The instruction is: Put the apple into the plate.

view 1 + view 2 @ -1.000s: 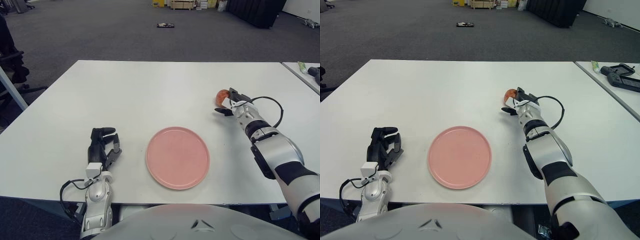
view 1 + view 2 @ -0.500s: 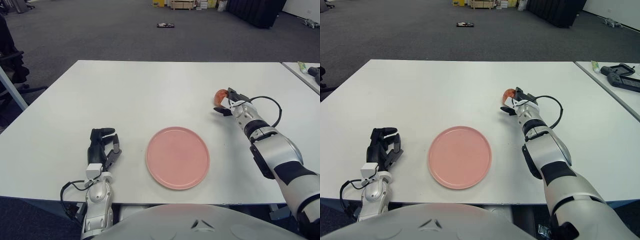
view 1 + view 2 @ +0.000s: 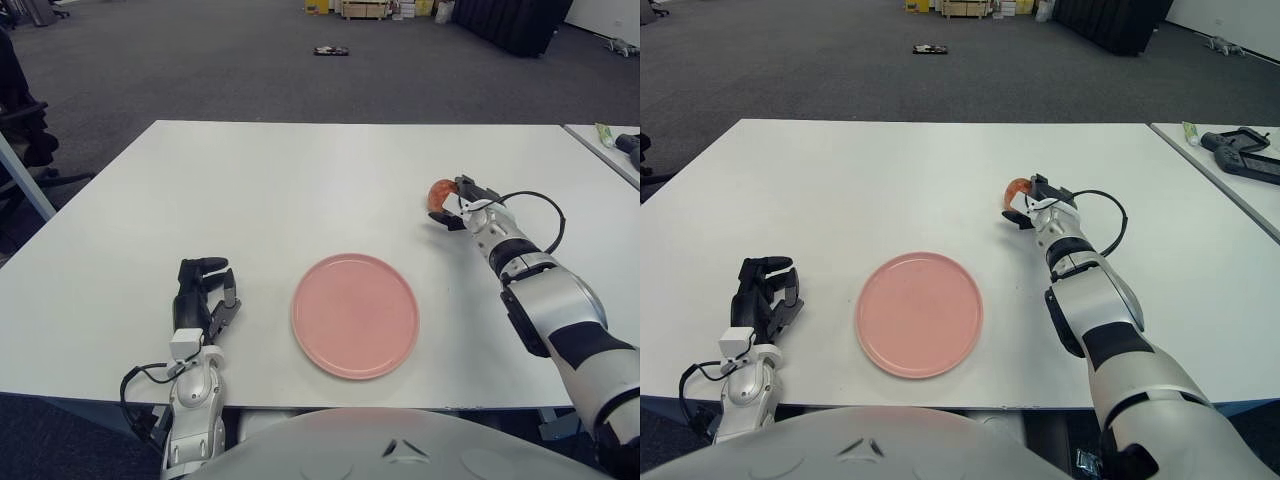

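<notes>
On the left side, the left hand (image 3: 200,297) shows near the front edge of the white table (image 3: 250,190), a little to the left of the plate. Its fingers are loosely bent and they hold nothing; this hand has no part in the work at this moment.

In the middle, near the front edge, lies the pink plate (image 3: 355,315). It is flat and there is nothing in it.

More to the right and further back on the table is the right hand (image 3: 458,203). Its fingers are still closing around the apple (image 3: 440,193), which is red and orange and shows just at the left side of the hand. I cannot tell if the apple is lifted from the table or is touching it. The apple is well apart from the plate, behind it and to its right.

To my judgement, the task is only in its first part: the apple is not yet gripped, and it is not yet in the plate. What is left is to grip the apple, to carry it toward the left and toward the robot until it is over the plate, to lower it, and to open the fingers so that it rests inside the rim.
</notes>
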